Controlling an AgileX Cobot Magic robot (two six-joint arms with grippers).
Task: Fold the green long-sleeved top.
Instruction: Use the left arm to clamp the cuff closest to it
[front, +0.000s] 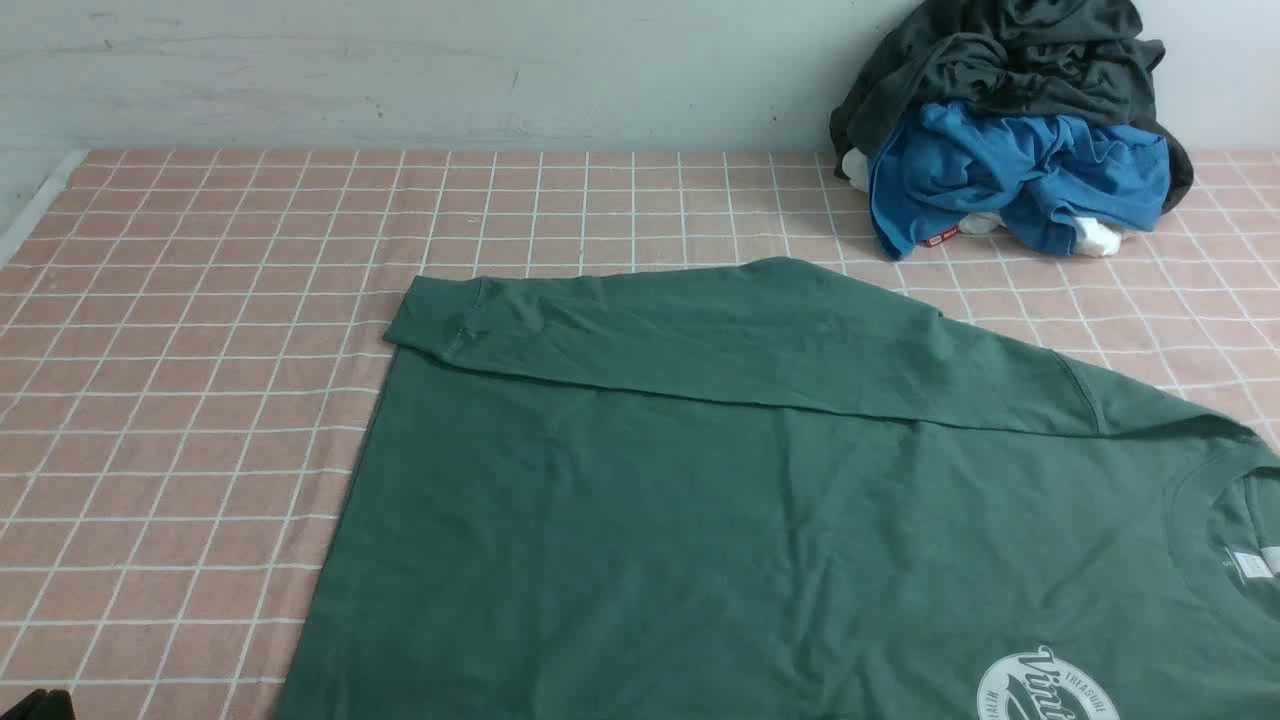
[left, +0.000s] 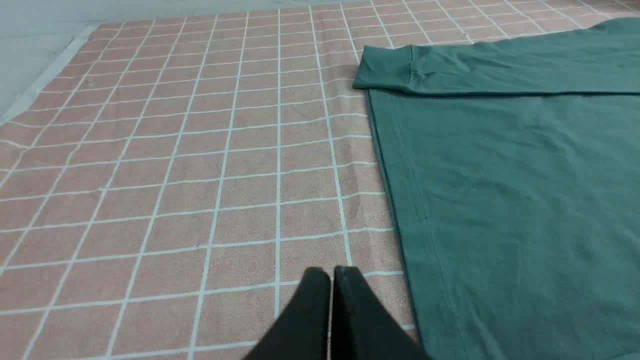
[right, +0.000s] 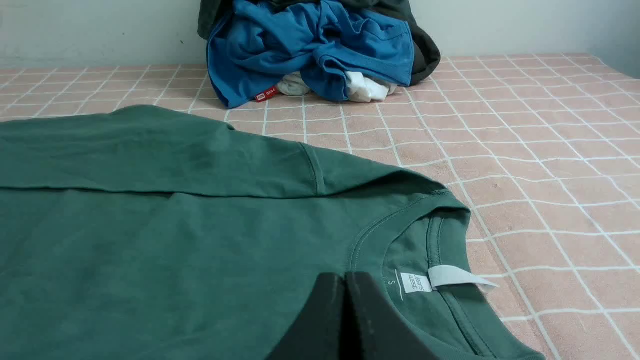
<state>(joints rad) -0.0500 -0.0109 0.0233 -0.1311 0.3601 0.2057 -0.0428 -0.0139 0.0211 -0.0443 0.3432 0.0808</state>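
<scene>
The green long-sleeved top (front: 760, 520) lies flat on the pink checked tablecloth (front: 200, 300), neckline to the right, its far sleeve (front: 700, 330) folded leftward. A clothes pile (front: 1010, 130) sits far right. Only the wrist views show the pincers clearly. The left gripper (left: 331, 272), fingers pressed together and empty, points over bare cloth beside the hem (left: 400, 175). The right gripper (right: 345, 277), likewise closed, is by the collar's size label (right: 416, 283).

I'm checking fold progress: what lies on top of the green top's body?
One long sleeve lies folded flat across the far part of the green long-sleeved top, cuff at the robot's left. The fabric beneath the sleeve is covered.
</scene>
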